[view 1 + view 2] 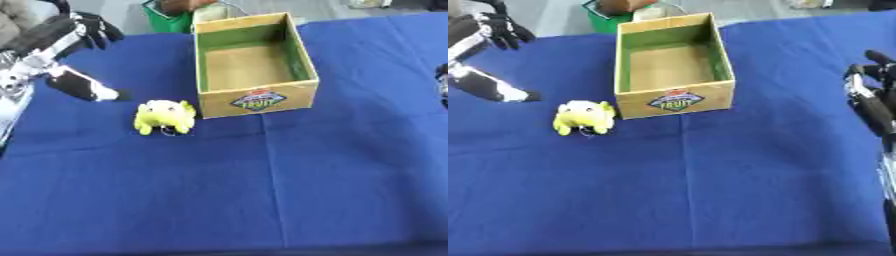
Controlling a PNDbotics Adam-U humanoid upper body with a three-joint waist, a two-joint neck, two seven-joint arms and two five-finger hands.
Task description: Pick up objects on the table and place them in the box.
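The left hand (pixel 74 35) hangs raised over the table's far left corner, fingers relaxed and spread, while the right hand (pixel 870 95) hangs open at the right edge.

An open box (pixel 254 65) stands on the counter (pixel 262 190), toward the far side and near the middle. A small plush toy (pixel 164 116) sits on the counter just beside the box's near left corner. The left hand (pixel 74 82) hangs above the counter's far left area, left of the toy and apart from it. The right hand (pixel 868 95) shows at the right edge, well apart from the box. A basket (pixel 171 17) stands behind the box, past the counter's far edge.
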